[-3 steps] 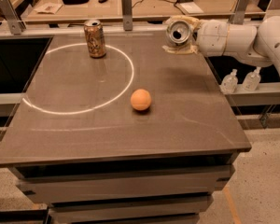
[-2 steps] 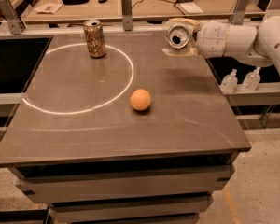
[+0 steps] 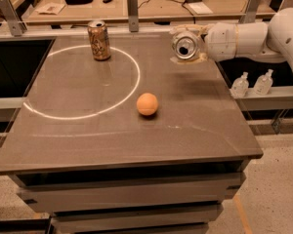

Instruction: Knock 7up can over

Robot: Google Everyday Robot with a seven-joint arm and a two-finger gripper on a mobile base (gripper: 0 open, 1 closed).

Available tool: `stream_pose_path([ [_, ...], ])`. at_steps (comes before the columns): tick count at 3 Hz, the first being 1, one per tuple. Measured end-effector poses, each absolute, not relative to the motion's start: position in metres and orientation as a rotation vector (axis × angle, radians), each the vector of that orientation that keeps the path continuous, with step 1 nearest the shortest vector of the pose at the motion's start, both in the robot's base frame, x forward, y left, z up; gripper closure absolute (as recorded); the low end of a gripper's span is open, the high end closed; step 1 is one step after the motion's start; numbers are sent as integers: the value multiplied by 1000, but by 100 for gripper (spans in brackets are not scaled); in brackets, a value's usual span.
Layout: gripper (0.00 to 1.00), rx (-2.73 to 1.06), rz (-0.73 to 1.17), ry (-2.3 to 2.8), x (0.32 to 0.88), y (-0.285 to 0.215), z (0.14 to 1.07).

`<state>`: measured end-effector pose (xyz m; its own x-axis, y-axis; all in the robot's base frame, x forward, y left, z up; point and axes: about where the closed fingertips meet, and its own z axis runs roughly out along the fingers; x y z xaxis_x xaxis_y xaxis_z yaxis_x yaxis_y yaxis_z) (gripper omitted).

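The 7up can (image 3: 185, 48) is at the back right of the table, tipped over so that its silver top faces the camera. My gripper (image 3: 194, 44), at the end of the white arm (image 3: 244, 38) that reaches in from the right, is right against the can and partly around it. The can's body is mostly hidden behind its top and the gripper. The can is held above the table.
A brown-gold can (image 3: 99, 40) stands upright at the back left, just inside a white circle line (image 3: 83, 116). An orange ball (image 3: 147, 104) lies near the middle of the dark table (image 3: 136, 145). Two small bottles (image 3: 254, 84) stand on a shelf to the right.
The 7up can's top and my gripper have moved slightly down towards the table surface. The brown-gold can and the orange ball have not moved.
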<state>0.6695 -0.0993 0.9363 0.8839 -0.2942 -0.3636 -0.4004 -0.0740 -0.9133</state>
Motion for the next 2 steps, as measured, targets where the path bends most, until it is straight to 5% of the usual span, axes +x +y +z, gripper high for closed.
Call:
stream_pose_path([
  [2, 100, -1838, 99, 452, 657, -100, 918],
])
